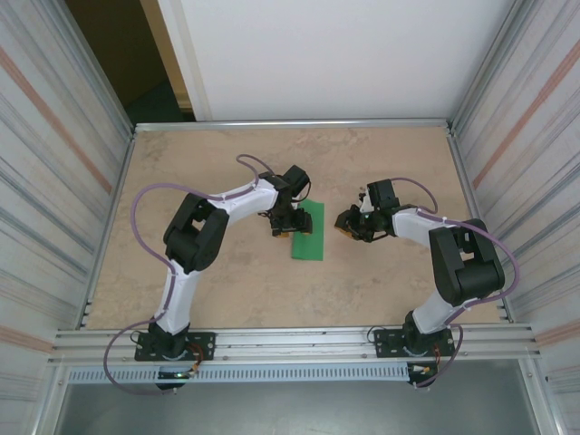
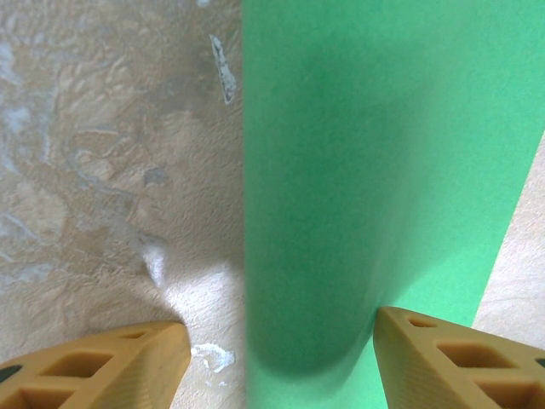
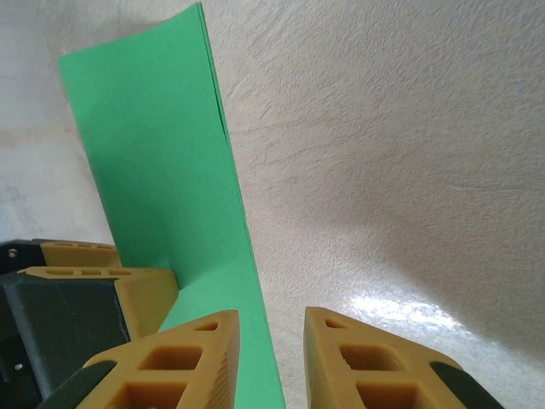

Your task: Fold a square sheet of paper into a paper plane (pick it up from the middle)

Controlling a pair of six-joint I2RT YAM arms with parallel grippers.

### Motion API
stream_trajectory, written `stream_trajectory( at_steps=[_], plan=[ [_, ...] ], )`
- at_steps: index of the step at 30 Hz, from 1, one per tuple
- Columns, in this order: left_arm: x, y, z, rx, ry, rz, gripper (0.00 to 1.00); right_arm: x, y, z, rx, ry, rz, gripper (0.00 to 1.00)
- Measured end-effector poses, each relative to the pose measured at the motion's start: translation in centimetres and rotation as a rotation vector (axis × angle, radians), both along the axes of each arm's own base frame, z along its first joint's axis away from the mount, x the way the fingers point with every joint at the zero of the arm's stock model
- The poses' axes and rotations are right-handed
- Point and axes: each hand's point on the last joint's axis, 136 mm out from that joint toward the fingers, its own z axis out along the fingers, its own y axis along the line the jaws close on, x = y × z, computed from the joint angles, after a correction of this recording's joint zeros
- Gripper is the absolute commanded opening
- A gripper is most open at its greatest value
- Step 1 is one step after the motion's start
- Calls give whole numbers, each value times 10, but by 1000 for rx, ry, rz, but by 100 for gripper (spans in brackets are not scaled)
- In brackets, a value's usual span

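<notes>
- My left gripper [image 2: 277, 334] stands open, astride the left edge of the folded green sheet of paper [image 2: 375, 170].
- My right gripper [image 3: 271, 322] is narrowly parted and empty.
- The sheet lies mid-table [image 1: 227, 290], which is mottled beige; ribbed metal walls [image 1: 54, 136] flank it.

Left gripper [image 2: 281, 322] wide apart, right gripper [image 3: 271, 315] ajar.

no text, label or number is readable anywhere.
</notes>
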Motion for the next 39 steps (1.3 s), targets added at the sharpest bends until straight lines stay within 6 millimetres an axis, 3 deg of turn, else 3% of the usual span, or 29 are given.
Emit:
stream_trajectory(
  at_steps=[10, 23, 39],
  plan=[
    [0, 0, 0, 3, 3, -5, 64, -6, 11, 0, 9, 3, 35, 23],
    [0, 0, 0, 3, 3, -4, 64, -5, 51, -4, 73, 25, 146, 12],
    [0, 0, -1, 3, 4, -2, 64, -11, 56, -26, 90, 93, 170, 8]
  ],
)
